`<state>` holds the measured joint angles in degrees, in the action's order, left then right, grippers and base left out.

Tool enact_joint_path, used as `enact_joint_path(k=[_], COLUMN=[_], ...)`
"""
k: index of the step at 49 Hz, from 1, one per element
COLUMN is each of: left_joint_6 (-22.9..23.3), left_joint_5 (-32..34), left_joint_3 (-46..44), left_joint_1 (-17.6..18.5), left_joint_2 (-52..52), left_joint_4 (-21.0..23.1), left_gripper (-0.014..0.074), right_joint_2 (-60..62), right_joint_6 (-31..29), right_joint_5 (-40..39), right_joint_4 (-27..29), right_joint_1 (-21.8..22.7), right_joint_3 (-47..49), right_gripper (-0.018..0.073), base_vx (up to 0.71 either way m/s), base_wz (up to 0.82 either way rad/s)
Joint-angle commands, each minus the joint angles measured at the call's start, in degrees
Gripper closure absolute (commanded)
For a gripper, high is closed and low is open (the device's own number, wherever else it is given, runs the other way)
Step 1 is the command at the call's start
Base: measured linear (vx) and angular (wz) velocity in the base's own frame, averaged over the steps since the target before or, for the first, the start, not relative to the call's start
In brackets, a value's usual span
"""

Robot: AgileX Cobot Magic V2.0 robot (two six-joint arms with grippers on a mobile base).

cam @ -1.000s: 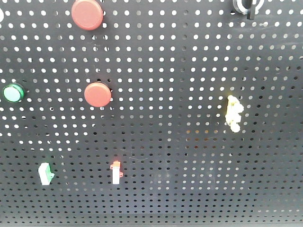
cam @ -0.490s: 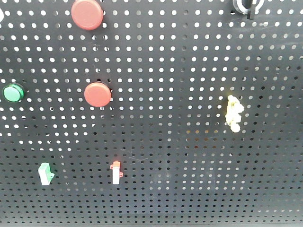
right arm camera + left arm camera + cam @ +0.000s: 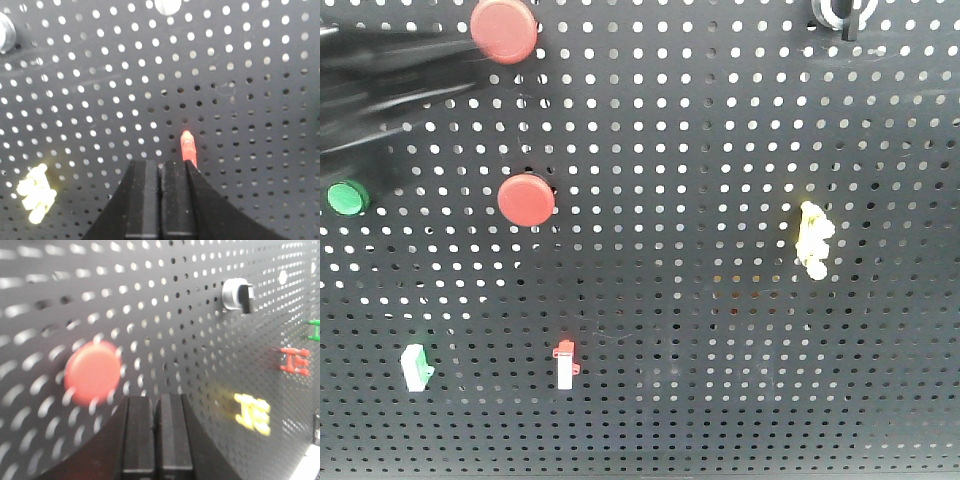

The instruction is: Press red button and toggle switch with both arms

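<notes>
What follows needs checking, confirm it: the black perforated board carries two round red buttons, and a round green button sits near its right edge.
Wrong side: the round green button sits near the left edge of the black perforated board, as the exterior front-facing view shows. The upper round red button and lower round red button are both there.

On the pegboard (image 3: 720, 350), toggle switch (image 3: 841, 12) lies far right of upper button (image 3: 504, 30)
</notes>
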<state>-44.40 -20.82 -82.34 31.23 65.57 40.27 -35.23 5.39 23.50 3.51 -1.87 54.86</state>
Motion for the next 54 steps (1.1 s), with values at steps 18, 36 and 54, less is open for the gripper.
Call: enact_joint_path(k=[18, 36, 54], left_joint_6=[0.3, 0.3, 0.3], left_joint_5=[12.1, 6.1, 7.7], left_joint_3=[-4.1, -3.9, 19.6], left_joint_1=[0.1, 0.1, 0.1], left_joint_2=[5.6, 2.3, -16.7], left_joint_4=[1.2, 1.2, 0.7], left_gripper=[0.0594, 0.0594, 0.0594], right_joint_2=[-0.3, -0.1, -0.2], right_joint_6=[-0.3, -0.3, -27.1], right_joint_5=[-4.1, -0.7, 3.4], right_joint_4=[0.0, 0.4, 24.0], right_joint_1=[0.2, 0.2, 0.2], right_joint_3=[2.0, 2.0, 3.9], right_gripper=[0.0562, 0.0562, 0.0562], base_vx=[0.00, 0.00, 0.00], base_wz=[0.00, 0.00, 0.00])
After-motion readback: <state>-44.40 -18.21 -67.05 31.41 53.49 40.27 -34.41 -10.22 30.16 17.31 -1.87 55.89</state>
